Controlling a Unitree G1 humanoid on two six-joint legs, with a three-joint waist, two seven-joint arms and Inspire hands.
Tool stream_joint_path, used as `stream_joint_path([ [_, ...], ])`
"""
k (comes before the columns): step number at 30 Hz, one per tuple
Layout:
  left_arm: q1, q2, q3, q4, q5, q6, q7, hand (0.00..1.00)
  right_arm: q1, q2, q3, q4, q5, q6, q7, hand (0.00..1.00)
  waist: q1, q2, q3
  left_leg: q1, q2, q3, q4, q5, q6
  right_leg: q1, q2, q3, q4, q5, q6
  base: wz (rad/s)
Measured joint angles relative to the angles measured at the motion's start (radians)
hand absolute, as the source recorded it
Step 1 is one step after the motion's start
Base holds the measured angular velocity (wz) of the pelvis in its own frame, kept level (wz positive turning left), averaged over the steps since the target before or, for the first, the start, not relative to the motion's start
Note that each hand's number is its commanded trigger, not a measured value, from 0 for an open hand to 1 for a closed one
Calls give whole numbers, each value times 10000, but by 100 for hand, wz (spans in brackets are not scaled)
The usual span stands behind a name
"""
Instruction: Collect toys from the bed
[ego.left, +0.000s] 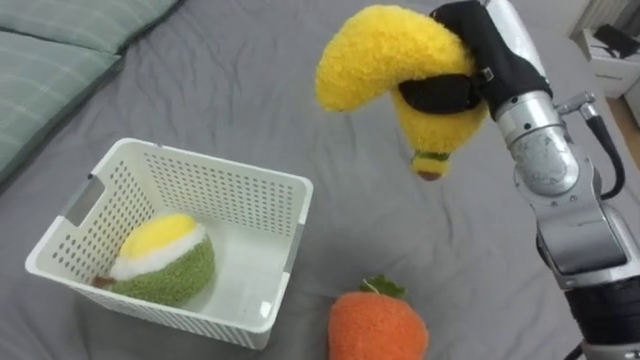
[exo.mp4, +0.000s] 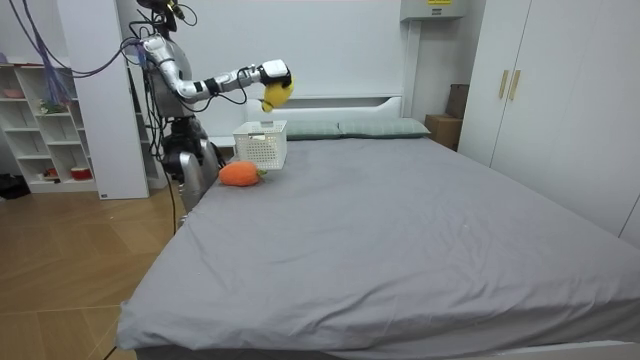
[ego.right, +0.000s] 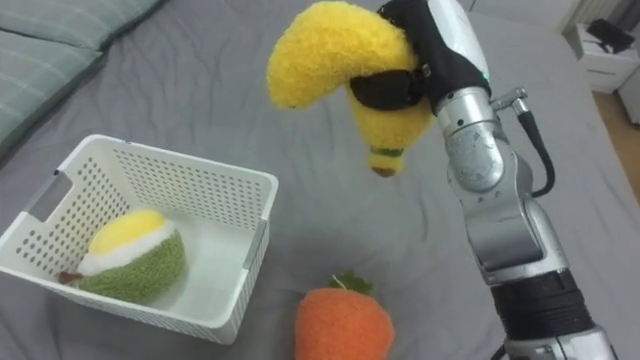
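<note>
Grey bed (ego.left: 250, 80) lies below my right hand (ego.left: 495, 50), whose fingers (ego.left: 440, 93) are curled round the plush banana (ego.left: 375, 55). The basket (ego.left: 205, 178) sits lower left of them; I'd centre over it, then release low.

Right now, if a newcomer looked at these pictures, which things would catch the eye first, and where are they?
The right robot hand grips a yellow plush banana in the air over the grey bed, to the right of the white basket. A green and yellow plush fruit lies inside the basket. An orange plush carrot lies on the bed just right of the basket.
</note>
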Motion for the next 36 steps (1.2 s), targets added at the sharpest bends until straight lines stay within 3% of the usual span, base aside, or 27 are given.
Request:
stream_joint_path([
  [4, -43, -3, 9, 1, 55, 216, -29, 0, -91, 137, 677, -269, -296, 221, 468, 98, 294, -28, 17, -20, -11, -117, 4, -4, 1, 25, -10, -103, -2, -2, 3, 6],
  [6, -85, -3, -9, -2, 86, 369, -101, 0, -93, 385, 1044, -286, -537, 469, 807, 89, 536, -79, 35, -29, -16, -159, 8, -4, 1, 33, -18, -250, -5, -7, 12, 8],
  [9, -72, -15, -33, -6, 370, 502, -140, 0, -99, 690, 1275, -285, -566, 689, 1049, 86, 731, -153, 79, -178, -74, -447, 124, -4, 5, 58, -68, -539, -10, -22, 37, 24],
  [12, -72, -82, -33, -194, 528, 683, -201, 0, -132, 836, 1285, -283, -615, 827, 1053, 76, 944, -157, 81, -330, -163, -708, 223, 8, 36, 63, -123, -772, -16, -44, 73, 29],
  [15, -78, -106, -30, -221, 535, 700, -200, 0, -150, 927, 1391, -244, -595, 826, 1056, 56, 1297, -151, 92, -328, -184, -742, 213, 7, 42, 93, -126, -799, -17, -46, 75, 4],
  [16, -77, -118, -30, -235, 535, 700, -200, 0, -149, 969, 1411, -228, -600, 826, 1056, 26, 1335, -154, 94, -341, -187, -760, 211, 6, 43, 96, -124, -829, -17, -46, 76, 11],
  [17, -75, -146, -28, -260, 535, 700, -199, 0, -149, 1028, 1478, -217, -597, 826, 1069, 5, 1354, -169, 100, -379, -198, -821, 223, 7, 43, 95, -134, -900, -18, -46, 76, 15],
  [18, -74, -163, -28, -260, 547, 700, -199, 0, -149, 1071, 1559, -209, -600, 825, 1120, 0, 1356, -181, 105, -435, -212, -891, 266, 7, 42, 92, -159, -930, -32, -47, 77, 18],
  [24, -73, -201, 42, -313, 685, 780, -199, 0, -148, 1224, 1598, 164, -746, 836, 1461, 0, 1373, -219, 111, -637, -293, -1116, 420, 9, 47, 34, -215, -1043, -34, -67, 101, 11],
  [36, -136, -222, 394, -459, 811, 796, -206, 0, -147, 1225, 1616, 652, -961, 823, 1445, 0, 1606, -248, 116, -625, -321, -1137, 457, 16, 64, 19, -243, -1044, -12, -66, 101, 0],
])
